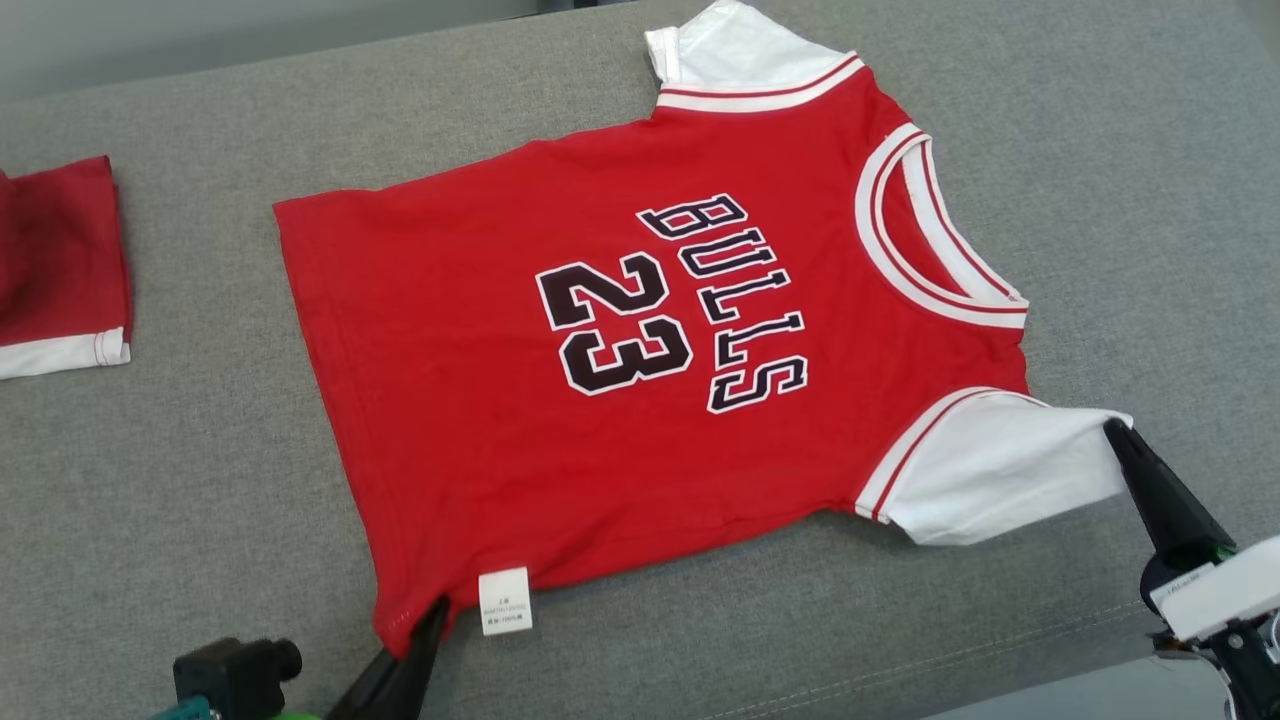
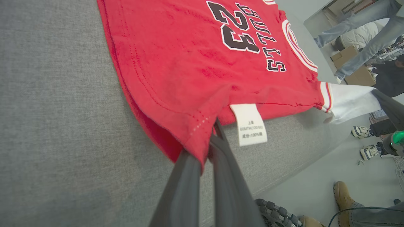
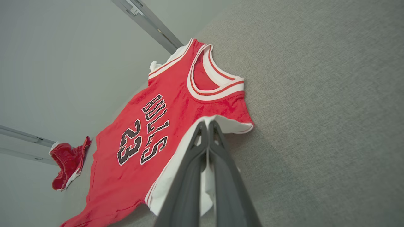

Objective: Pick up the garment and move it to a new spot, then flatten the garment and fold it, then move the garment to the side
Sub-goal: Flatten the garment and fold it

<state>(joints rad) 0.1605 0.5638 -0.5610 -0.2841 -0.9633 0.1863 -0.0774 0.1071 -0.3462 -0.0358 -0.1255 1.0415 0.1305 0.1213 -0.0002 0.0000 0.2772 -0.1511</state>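
Second red garment (image 1: 60, 260) cut off at head view's left edge, far white sleeve (image 1: 740, 45) clipped at top

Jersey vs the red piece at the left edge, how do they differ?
The Bulls jersey lies spread flat; the red garment is bunched, cut off by the head view's edge. The jersey carries black print and is pinched by the left gripper and right gripper; the other is plain and untouched. Both are red with white trim.

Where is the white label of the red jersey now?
In the head view the white label lies at the lower-left hem corner of the jersey, just right of the left gripper pinching that corner.
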